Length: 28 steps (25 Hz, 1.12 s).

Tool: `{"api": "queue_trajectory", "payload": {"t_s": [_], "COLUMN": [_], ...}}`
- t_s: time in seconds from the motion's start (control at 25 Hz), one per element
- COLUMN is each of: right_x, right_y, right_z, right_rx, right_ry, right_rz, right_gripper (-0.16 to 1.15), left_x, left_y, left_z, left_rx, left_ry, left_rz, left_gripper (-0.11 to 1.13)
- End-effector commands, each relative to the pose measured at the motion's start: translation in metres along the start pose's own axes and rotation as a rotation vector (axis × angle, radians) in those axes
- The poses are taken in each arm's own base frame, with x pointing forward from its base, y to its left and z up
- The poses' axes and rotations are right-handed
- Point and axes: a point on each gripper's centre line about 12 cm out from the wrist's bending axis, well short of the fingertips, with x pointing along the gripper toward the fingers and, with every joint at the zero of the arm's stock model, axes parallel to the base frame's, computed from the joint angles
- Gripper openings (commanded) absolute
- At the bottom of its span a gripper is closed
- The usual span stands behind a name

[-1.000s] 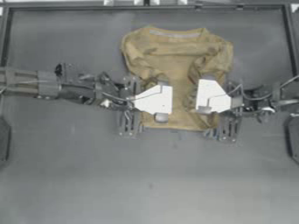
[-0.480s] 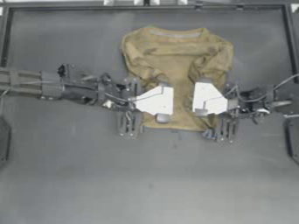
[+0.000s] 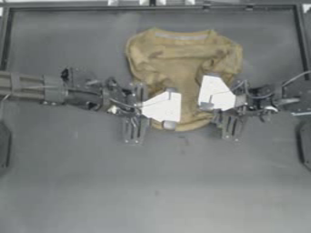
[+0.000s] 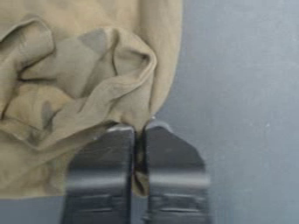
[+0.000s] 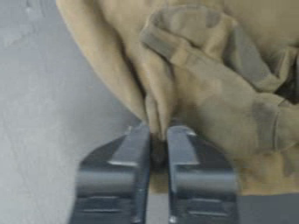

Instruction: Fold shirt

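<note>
both grippers pinching shirt [image 3: 176, 59] hem, dark table [image 3: 152, 182]

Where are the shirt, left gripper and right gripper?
shirt [image 3: 182, 59]: top view, chest fabric.
left gripper [image 4: 138, 135]: left wrist view, between fingertips, pinching hem.
right gripper [image 5: 156, 133]: right wrist view, between fingertips, pinching hem.

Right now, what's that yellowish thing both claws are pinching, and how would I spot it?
On the dark table, look toward its far middle: a rumpled mustard-tan shirt with a pale neckband. The left gripper and right gripper each clamp its near hem. It is the only soft fabric there.
</note>
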Motion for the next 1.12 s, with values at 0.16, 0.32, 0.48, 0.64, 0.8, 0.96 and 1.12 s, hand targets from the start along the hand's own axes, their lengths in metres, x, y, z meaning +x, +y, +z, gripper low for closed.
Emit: {"api": "queue_trajectory", "payload": {"t_s": [0.16,0.32,0.48,0.64,0.8,0.96,1.12], "right_x": [0.002,-0.005,-0.019,-0.036,-0.049,-0.061,-0.075], "right_y": [0.011,0.019,0.023,0.029,0.038,0.046,0.058], "right_z": [-0.004,-0.001,0.003,0.007,0.011,0.013,0.021], "right_rx": [-0.019,-0.034,-0.018,-0.021,-0.014,-0.003,-0.003], "right_ry": [0.024,-0.001,-0.045,-0.083,-0.127,-0.163,-0.198], "right_rz": [0.013,0.025,0.035,0.049,0.067,0.076,0.081], "right_gripper": [0.08,0.05,0.05,0.06,0.06,0.06,0.06], "left_x": [-0.012,-0.022,-0.042,-0.061,-0.077,-0.092,-0.109], "left_y": [-0.002,-0.007,-0.015,-0.029,-0.043,-0.058,-0.077], "left_z": [0.005,0.006,0.004,0.0,-0.001,-0.005,-0.007], "left_rx": [0.006,0.009,-0.022,-0.029,-0.043,-0.067,-0.09], "left_ry": [-0.025,-0.041,-0.075,-0.104,-0.124,-0.101,-0.085], "left_rz": [0.004,0.002,0.004,0.01,0.029,0.069,0.115], "left_gripper": [0.06,0.05,0.05,0.05,0.05,0.05,0.05]}}
